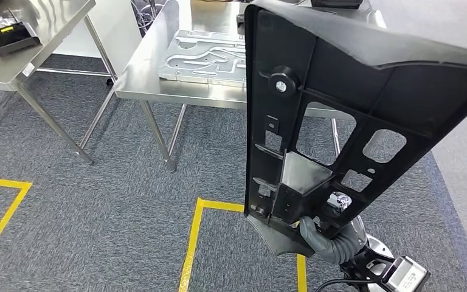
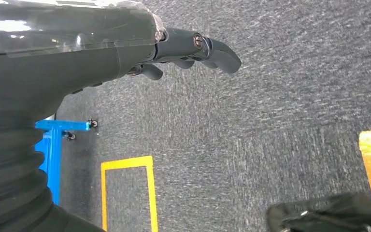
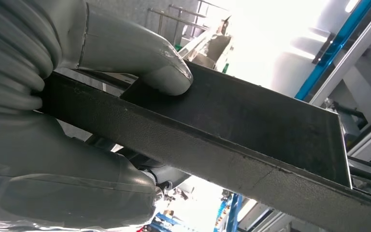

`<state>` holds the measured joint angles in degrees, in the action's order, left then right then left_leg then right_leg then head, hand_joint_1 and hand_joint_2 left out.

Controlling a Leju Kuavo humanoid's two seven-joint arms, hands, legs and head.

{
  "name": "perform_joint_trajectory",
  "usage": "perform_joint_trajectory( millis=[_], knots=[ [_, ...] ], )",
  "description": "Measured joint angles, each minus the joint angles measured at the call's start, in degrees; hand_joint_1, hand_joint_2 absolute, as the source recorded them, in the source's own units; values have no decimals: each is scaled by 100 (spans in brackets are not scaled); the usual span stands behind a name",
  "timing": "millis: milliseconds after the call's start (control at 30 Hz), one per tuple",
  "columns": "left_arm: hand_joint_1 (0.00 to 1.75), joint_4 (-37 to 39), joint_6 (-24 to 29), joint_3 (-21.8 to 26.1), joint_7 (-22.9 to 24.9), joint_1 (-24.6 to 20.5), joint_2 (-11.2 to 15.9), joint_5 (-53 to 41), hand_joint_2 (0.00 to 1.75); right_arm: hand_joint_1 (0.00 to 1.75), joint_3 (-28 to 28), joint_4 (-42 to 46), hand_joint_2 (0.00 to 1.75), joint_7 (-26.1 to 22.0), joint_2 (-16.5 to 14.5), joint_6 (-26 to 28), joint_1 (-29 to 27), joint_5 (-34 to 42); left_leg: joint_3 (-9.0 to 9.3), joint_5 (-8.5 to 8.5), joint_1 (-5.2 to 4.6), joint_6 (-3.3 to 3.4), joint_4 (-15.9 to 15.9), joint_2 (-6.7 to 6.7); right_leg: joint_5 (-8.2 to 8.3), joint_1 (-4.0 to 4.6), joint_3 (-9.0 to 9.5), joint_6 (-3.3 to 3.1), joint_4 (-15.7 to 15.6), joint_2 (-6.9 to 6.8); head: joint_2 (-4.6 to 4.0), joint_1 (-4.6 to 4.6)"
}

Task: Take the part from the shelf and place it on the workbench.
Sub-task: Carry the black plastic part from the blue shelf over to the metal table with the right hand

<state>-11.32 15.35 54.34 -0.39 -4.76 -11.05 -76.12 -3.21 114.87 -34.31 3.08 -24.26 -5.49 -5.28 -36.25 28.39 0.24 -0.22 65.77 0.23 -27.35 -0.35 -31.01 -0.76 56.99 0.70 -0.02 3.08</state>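
Note:
A large black plastic part (image 1: 340,109), ribbed and pierced with cut-outs, stands upright close in front of me and hides much of the right side. My right hand (image 1: 325,234) grips its lower end from below. In the right wrist view the thumb (image 3: 140,53) presses on the part's flat black edge (image 3: 251,140), with the rest of the hand underneath. My left hand (image 2: 193,48) hangs over grey carpet, fingers loosely curled and holding nothing. The steel workbench (image 1: 152,79) stands ahead, beyond the part.
A silver metal plate (image 1: 207,58) with grooves lies on the workbench. A second steel table (image 1: 42,36) at the left carries a black device (image 1: 11,39). Yellow tape lines (image 1: 191,243) mark the grey carpet. A blue frame (image 2: 53,145) stands near my left side.

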Motion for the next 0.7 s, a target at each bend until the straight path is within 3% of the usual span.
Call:
perform_joint_trajectory(
  millis=[67, 167, 233, 267, 333, 367, 400, 433, 467, 533, 567, 600, 700],
  knots=[
    [0, 0, -1, 0, 2, -3, 4, -2, 175, 175, 0, -1, 175, -5, 2, 3, -2, 4, 299, -244, -24, 62, -662, -35, -31, 22, 21, 37, 11, 21, 0, -1],
    [0, 0, -2, 0, 3, -9, 2, -3, 175, 175, 0, -1, 175, -7, 5, 4, -8, 6, 360, -245, -42, 120, -805, -45, -50, 27, 17, 123, 6, 32, 0, -1],
    [0, 0, -4, 1, 3, -8, -5, -4, 175, 175, 0, 2, 175, -9, 21, 4, -10, 7, 403, -267, -12, 181, -872, -31, -152, 25, -17, 182, 134, 20, 0, -2],
    [0, 0, -4, 2, 3, -9, -9, -5, 175, 175, 0, 4, 175, -11, 30, 4, -9, 8, 425, -277, 7, 208, -904, -22, -284, 21, -116, 211, 357, 11, 0, -2],
    [0, 0, -5, 2, 3, -10, -10, -5, 175, 175, 0, -2, 175, -17, 44, 4, -17, 10, 439, -271, 12, 240, -919, -12, -636, -13, -514, 255, 1123, -8, 0, -2],
    [0, 0, -6, 2, 3, -7, -10, -5, 175, 175, 0, -8, 175, -18, 48, 5, -25, 10, 442, -262, 11, 240, -917, -10, -746, -30, -721, 275, 1481, -13, 0, -2],
    [0, 0, -6, 2, 3, -3, -10, -5, 175, 175, 0, -16, 175, -18, 53, 7, -32, 9, 449, -251, 10, 237, -914, -9, -750, -45, -854, 291, 1675, -19, 0, -2],
    [0, 0, -6, 2, 0, 1, -10, -5, 175, 175, 0, -23, 175, -18, 58, 10, -37, 9, 465, -236, 12, 228, -911, -9, -633, -58, -870, 302, 1635, -29, 0, -2],
    [0, 0, -5, 2, -5, 2, -10, -5, 175, 175, 0, -27, 175, -18, 63, 15, -38, 8, 489, -219, 14, 216, -906, -9, -418, -71, -758, 308, 1349, -43, 0, -2],
    [0, 0, 2, 2, -21, 0, -10, -5, 175, 175, 0, -31, 175, -21, 75, 28, -38, 7, 538, -170, 7, 172, -889, -11, -2, -78, -382, 297, 514, -88, 0, -2],
    [0, 0, 6, 2, -27, -2, -9, -4, 175, 175, 0, -33, 175, -26, 80, 38, -41, 7, 550, -148, -2, 141, -879, -13, 101, -70, -254, 274, 226, -98, 0, -2],
    [0, 0, 11, 2, -32, -3, -9, -4, 175, 175, 0, -34, 175, -33, 83, 52, -49, 6, 555, -129, -11, 107, -873, -14, 127, -57, -192, 245, 79, -100, 0, -2],
    [0, 0, 17, 2, -35, -7, -5, -3, 175, 175, 0, -37, 175, -61, 90, 87, -73, 6, 572, -80, -8, -1, -861, -5, 98, -46, -180, 132, 47, -62, 0, -2]
  ],
)
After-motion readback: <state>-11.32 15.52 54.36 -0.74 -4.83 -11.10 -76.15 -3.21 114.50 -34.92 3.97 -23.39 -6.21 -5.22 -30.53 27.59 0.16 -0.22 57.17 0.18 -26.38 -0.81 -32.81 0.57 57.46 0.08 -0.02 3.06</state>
